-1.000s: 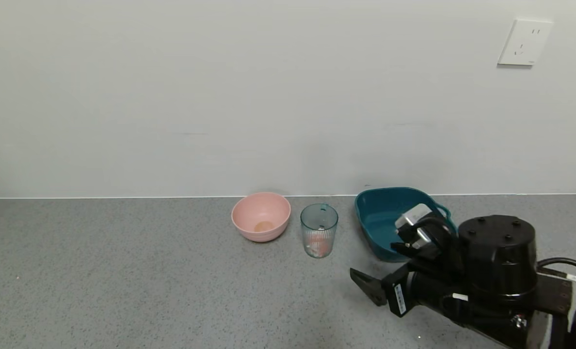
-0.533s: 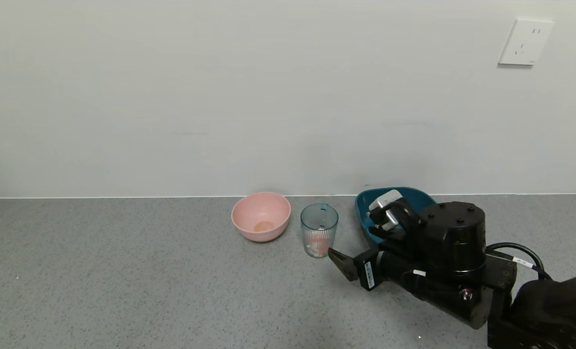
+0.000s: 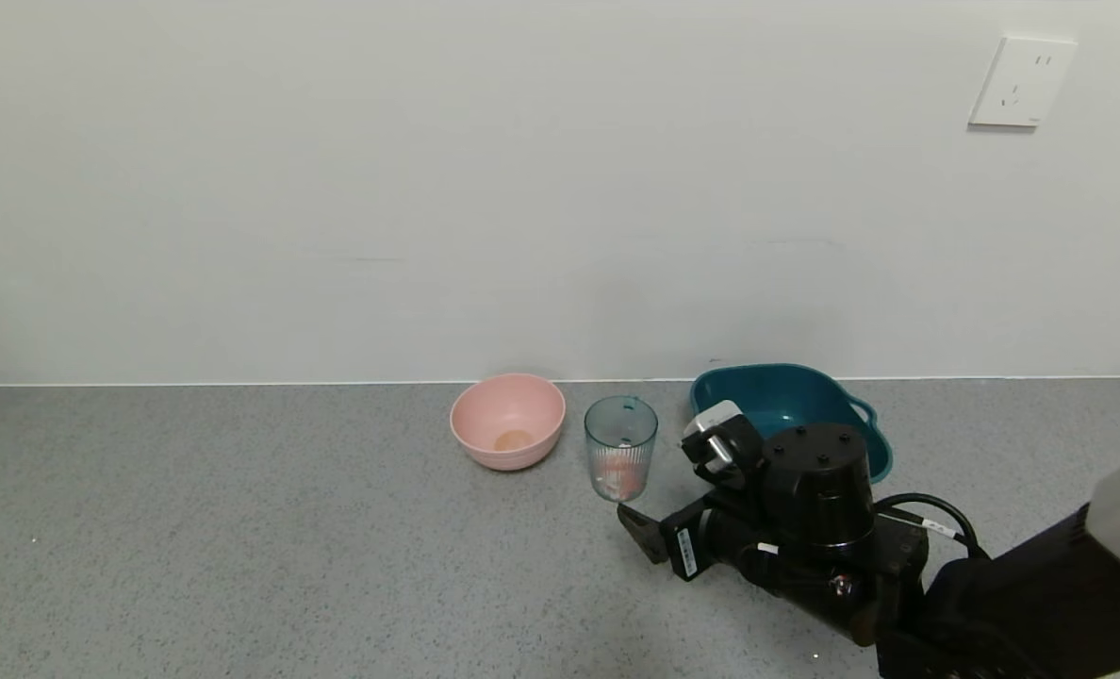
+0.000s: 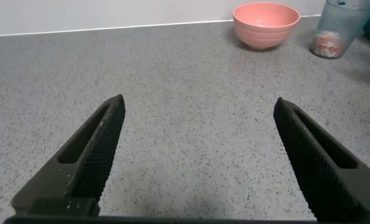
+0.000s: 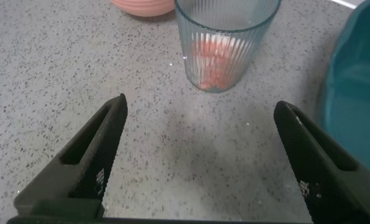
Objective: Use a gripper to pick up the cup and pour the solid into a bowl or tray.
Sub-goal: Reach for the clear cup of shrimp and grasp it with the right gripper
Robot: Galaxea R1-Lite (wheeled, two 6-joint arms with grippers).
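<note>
The clear ribbed cup point(image 3: 620, 445) stands upright on the grey counter between a pink bowl and the dark teal basin point(image 3: 805, 396). Pink-orange and white lumps of the solid point(image 3: 618, 479) lie at its bottom. My right gripper point(image 3: 643, 533) is open and empty, low over the counter just in front of the cup and a little to its right. In the right wrist view the cup point(image 5: 225, 37) with the solid point(image 5: 213, 62) stands just beyond the open gripper point(image 5: 199, 106), and the basin wall point(image 5: 356, 87) is at one side. My left gripper point(image 4: 199, 101) is open and empty over bare counter, far from the cup point(image 4: 337, 25).
A round pink bowl point(image 3: 507, 420) stands left of the cup, with a small orange patch inside. The white wall runs close behind all three vessels. A wall socket point(image 3: 1020, 83) is high at the right. The left arm is out of the head view.
My right arm has moved left and forward along the counter, from in front of the basin to just short of the cup. The cup, bowl and basin have not moved.
</note>
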